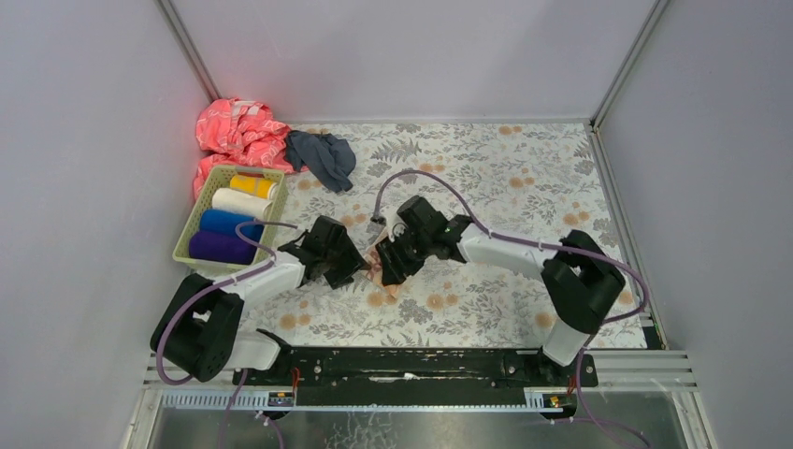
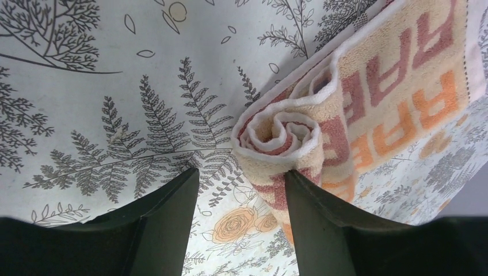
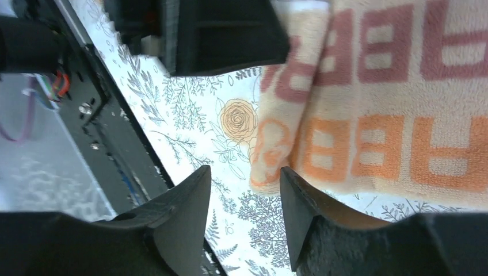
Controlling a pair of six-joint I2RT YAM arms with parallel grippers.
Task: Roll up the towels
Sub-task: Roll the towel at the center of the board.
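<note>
The cream "RABBIT" towel [image 2: 397, 86] lies partly rolled on the floral covering, its spiral end [image 2: 279, 138] facing my left wrist camera. It also shows in the right wrist view [image 3: 374, 115] and as a sliver in the top view [image 1: 378, 273]. My left gripper [image 2: 241, 178] is open at the roll's end, with its right finger [image 2: 313, 218] against the roll's side. My right gripper [image 3: 244, 175] is open at the towel's near corner, opposite the left gripper [image 3: 218, 34]. In the top view both grippers, left [image 1: 348, 266] and right [image 1: 390, 266], meet over the towel. The dark grey-blue towel [image 1: 323, 157] lies crumpled at the back.
A green basket [image 1: 187, 245] at the left holds yellow [image 1: 252, 185], white [image 1: 241, 202], blue [image 1: 229, 224] and purple [image 1: 222, 248] rolls. A pink cloth [image 1: 238, 131] is heaped in the back left corner. The black base rail [image 3: 109, 144] runs along the near edge.
</note>
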